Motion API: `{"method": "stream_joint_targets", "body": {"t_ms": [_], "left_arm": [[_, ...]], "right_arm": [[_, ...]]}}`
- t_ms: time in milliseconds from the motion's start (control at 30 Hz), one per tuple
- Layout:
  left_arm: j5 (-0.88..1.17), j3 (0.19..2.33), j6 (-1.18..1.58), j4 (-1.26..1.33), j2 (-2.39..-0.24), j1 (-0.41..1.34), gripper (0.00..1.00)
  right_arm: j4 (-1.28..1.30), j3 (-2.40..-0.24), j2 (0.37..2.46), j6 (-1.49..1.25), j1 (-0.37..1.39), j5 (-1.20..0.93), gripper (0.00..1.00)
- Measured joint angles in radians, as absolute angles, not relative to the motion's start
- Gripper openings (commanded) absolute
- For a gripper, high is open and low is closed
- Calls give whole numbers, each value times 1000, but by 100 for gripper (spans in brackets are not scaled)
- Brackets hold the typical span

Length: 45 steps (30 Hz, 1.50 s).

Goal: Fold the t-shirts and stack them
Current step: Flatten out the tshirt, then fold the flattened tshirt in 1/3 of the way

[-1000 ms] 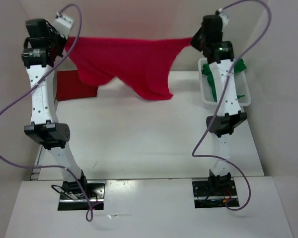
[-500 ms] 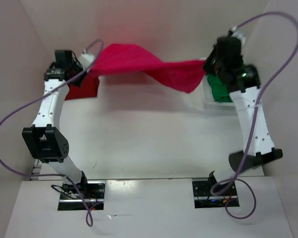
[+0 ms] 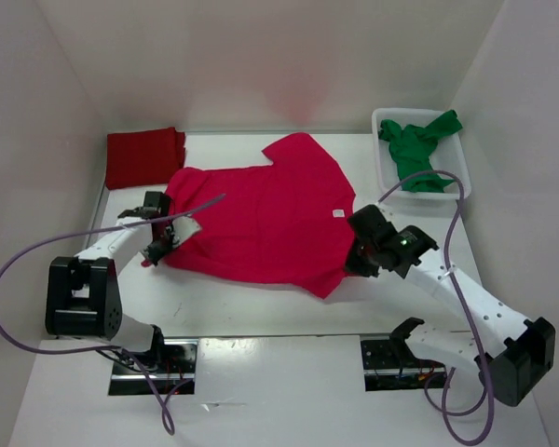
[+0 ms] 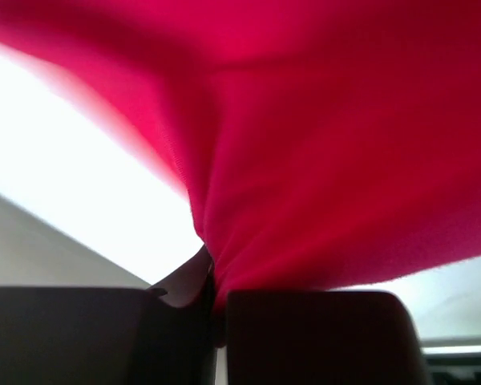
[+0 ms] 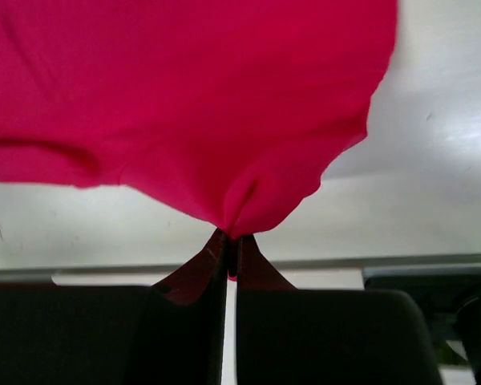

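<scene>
The left fingers and right fingers each pinch tight on an edge of the crimson soft cloth t-shirt, spread across the white tabletop (slightly askew); an uneven tug could bunch it.

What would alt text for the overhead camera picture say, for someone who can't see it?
A crimson t-shirt lies spread on a white table, its near corners pinched by the left gripper and right gripper. A folded dark red shirt lies far left; a green shirt sits in a white basket far right.
</scene>
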<state>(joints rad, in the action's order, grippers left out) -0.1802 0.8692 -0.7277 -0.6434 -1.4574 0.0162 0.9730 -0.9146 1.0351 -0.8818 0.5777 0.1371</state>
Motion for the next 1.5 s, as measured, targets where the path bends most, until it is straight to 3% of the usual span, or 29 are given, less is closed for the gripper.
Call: {"method": "stream_joint_targets", "body": {"t_ms": [133,767,933,1200,1500], "left_arm": [[-220,778,-727,-662,-1439,15,4],[-339,609,-681,-756,-1272,-6,5],[-305,681,-674,-799,-1350,-18,6],[-270,819,-640,-816,-1484,-43,8],[-258,902,-593,-820,-1613,-64,12]], "right_arm": [[1020,-915,1050,-979,680,141,0],[1246,-992,955,-1097,713,112,0],[1237,-1048,1110,-1030,696,170,0],[963,-1189,1470,-750,428,215,0],[785,-1317,1748,-562,377,222,0]]}}
